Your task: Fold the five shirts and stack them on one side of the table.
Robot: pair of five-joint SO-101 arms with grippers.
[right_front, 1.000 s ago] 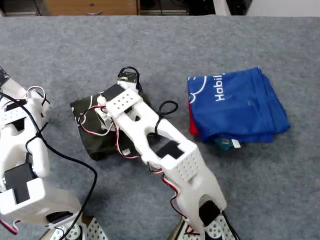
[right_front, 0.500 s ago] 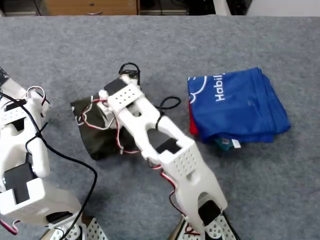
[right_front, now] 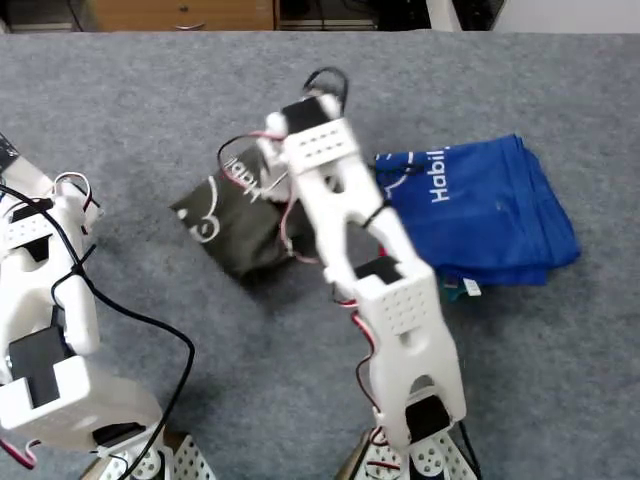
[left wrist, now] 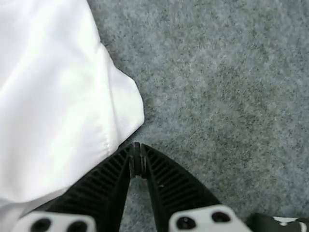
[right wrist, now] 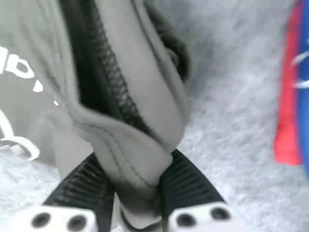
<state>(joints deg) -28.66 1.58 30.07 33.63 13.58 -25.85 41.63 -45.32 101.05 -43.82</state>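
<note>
Right jaws clamped on folded dark shirt [right_front: 235, 215]; its bulk lies one side of them, blue stack [right_front: 480, 210] near on the other. Left jaws closed, empty, well apart.

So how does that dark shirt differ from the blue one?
The dark shirt is pinched in the right arm's jaws; the blue shirt lies free. The dark shirt is on its own; the blue one tops a pile. The dark bundle looks smaller than the blue. Both are folded and carry white print.
</note>
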